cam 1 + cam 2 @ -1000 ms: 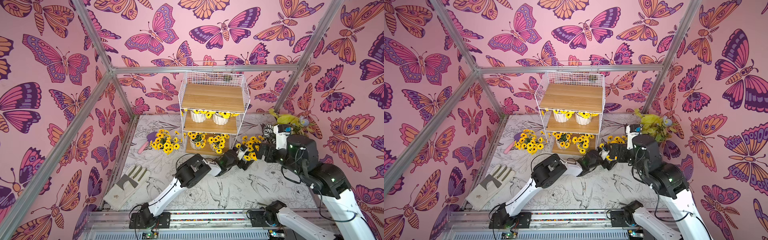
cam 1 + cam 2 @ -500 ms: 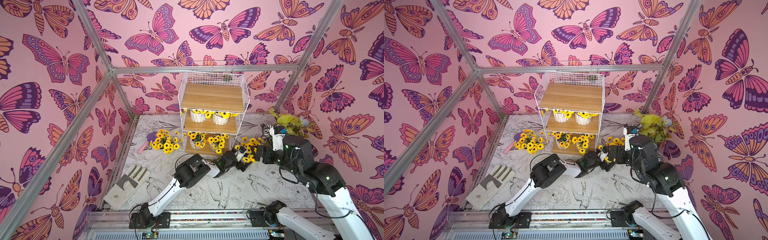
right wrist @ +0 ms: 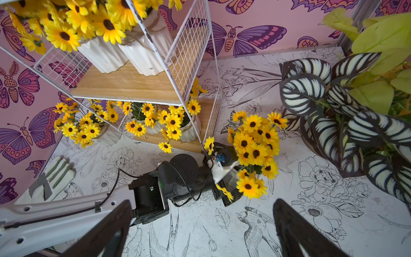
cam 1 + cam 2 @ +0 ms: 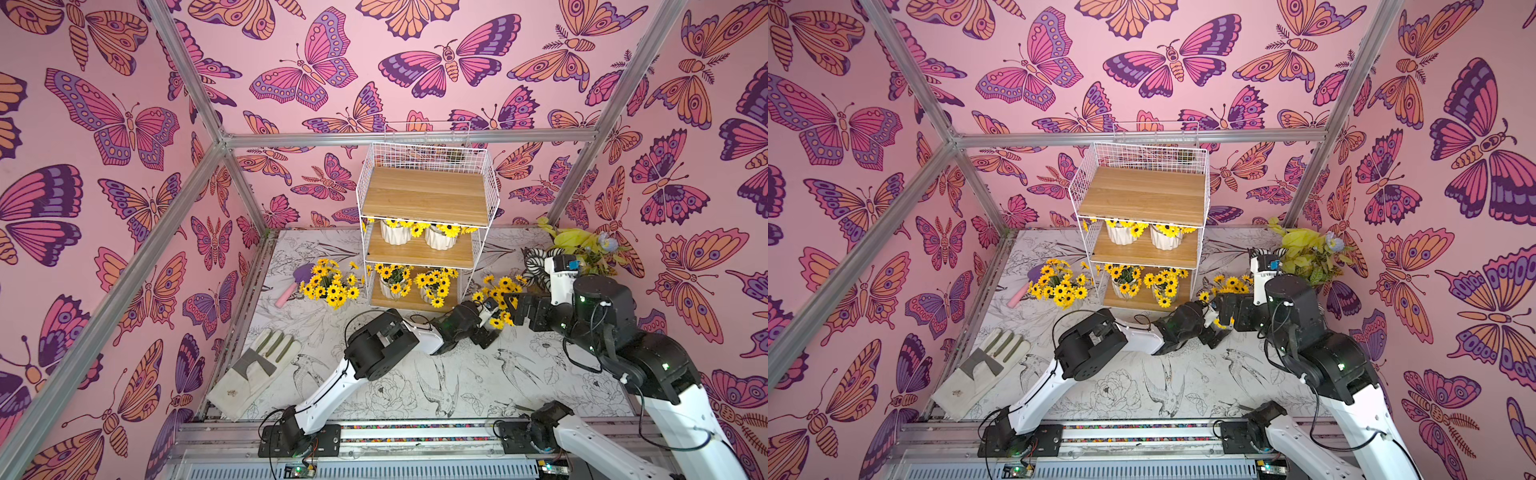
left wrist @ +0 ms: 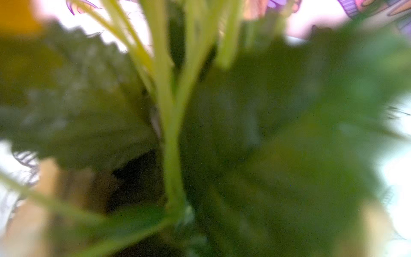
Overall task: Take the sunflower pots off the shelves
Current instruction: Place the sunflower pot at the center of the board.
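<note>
Printed table [image 4: 415, 386] bearing wire shelves [image 4: 424, 195].
Two sunflower pots [image 4: 395, 233] are set on each of the lower boards; a glove [image 4: 257, 365] is laid on the table.

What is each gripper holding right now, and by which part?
Right gripper: jaws open, empty. Left gripper is buried under the blooms of the sunflower pot beside the shelves; whether it grips cannot be told.

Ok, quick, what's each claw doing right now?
Left gripper: at the sunflower pot beside the shelves; its grip is hidden, so it cannot be told.
Right gripper: open, empty.
</note>
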Tool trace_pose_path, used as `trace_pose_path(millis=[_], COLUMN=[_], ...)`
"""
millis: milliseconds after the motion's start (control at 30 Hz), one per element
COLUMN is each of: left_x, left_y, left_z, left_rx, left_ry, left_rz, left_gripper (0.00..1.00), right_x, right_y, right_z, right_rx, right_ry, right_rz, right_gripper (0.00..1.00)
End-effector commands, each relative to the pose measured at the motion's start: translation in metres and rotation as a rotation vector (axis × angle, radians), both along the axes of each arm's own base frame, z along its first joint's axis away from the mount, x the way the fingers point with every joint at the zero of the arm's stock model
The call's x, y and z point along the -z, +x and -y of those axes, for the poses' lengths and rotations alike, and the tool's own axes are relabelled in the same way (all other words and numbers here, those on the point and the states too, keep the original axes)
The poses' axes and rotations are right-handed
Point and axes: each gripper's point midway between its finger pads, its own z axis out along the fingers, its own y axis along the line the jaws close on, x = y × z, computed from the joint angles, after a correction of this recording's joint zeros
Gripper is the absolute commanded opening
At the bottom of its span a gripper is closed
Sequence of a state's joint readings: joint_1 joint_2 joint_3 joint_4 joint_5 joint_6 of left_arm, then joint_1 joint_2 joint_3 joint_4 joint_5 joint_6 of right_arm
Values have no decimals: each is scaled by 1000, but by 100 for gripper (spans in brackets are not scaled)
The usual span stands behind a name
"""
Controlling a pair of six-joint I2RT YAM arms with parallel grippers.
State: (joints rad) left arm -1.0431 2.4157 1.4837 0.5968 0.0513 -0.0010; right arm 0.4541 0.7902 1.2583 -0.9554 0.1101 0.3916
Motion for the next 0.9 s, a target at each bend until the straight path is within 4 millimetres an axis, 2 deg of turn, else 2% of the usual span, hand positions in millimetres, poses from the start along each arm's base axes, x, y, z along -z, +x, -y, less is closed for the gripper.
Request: trace_pose_path(millis=[0, 267, 467, 600, 767, 867], left_x=[8, 3, -26, -58, -129, -168], left_y=[-16, -28, -53, -59, -77, -79], left_z=[-15, -37, -59, -83, -118, -145], left_rx=[-48, -143, -128, -172, -221, -292], left_ry=[79, 40, -92, -172, -260, -260], left_rz=[-10, 11, 119, 165, 248, 283], left_gripper=[100, 100, 100, 100, 100, 100], right_x=[0, 8, 11, 11, 2, -4], right_y=[-1, 1, 7, 13, 20, 26], right_z=[-3, -4, -6, -6, -12, -20], right_rx=[-24, -34, -36, -29, -46, -79], right_ry=[-9, -22, -37, -49, -47, -31], right_rz=[11, 3, 5, 16, 43, 74], right_gripper=[99, 99, 99, 99, 99, 99])
